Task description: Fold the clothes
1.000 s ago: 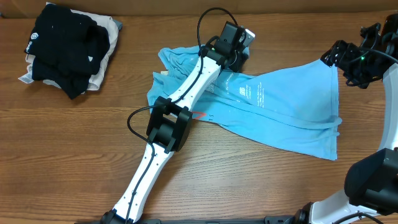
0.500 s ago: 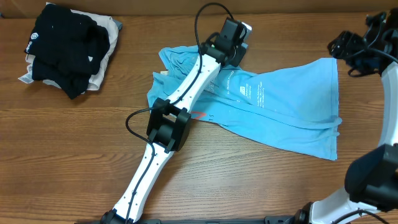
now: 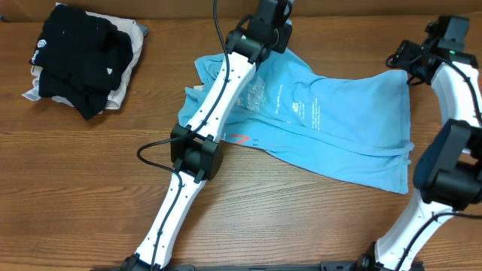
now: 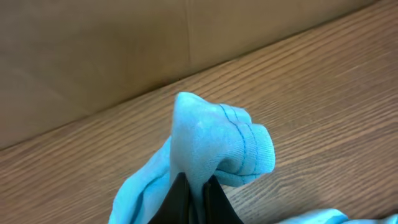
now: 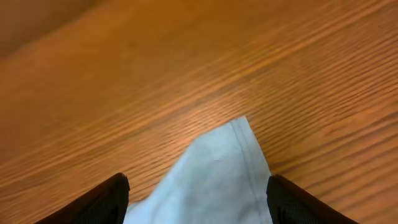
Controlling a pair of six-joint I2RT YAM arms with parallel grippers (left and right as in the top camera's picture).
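Thin sky-blue short-sleeved T-shirt (image 3: 339, 128) lies rumpled across ctr of the wooden worktop (image 3: 90, 188), near hem loose. At its far-left edge, left hand (image 4: 193, 190) pinches a stitched cuff, held raised. Over its far-right corner, right hand (image 5: 196, 199) hangs wide, holding nothing. Prob. step 1: spreading flat. Next: right hand must drop & close on that corner.

Open tabletop (image 3: 154, 105) between black garment (image 3: 75, 53) and T-shirt (image 3: 354, 128); left arm (image 3: 216, 98) across it
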